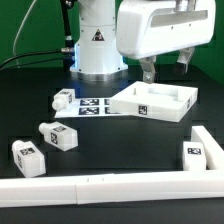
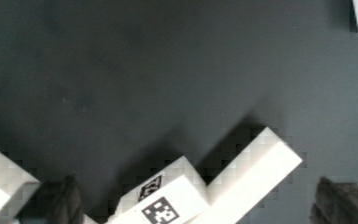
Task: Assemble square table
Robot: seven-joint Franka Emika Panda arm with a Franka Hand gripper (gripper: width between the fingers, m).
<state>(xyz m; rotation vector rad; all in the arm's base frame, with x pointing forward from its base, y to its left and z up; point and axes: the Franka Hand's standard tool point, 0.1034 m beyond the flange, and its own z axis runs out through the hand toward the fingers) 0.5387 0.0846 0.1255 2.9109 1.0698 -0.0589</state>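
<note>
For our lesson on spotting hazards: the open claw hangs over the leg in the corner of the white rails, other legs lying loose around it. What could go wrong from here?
1. The open claw hangs above the leg in the corner of the white rails; lowered off-centre, a finger might strike the leg and shove it.
2. The leg beside the marker board lies loose; a sliding tabletop could knock it away.

Exterior view: fixed, slightly raised, mid-distance. It faces the arm base (image 1: 97,45) across the black table (image 1: 110,140), with the white rail (image 1: 110,185) nearest the lens. Wrist view: close, looking steeply down onto the table (image 2: 140,70). Both views share the leg in the rail corner and its tag (image 2: 155,186).
</note>
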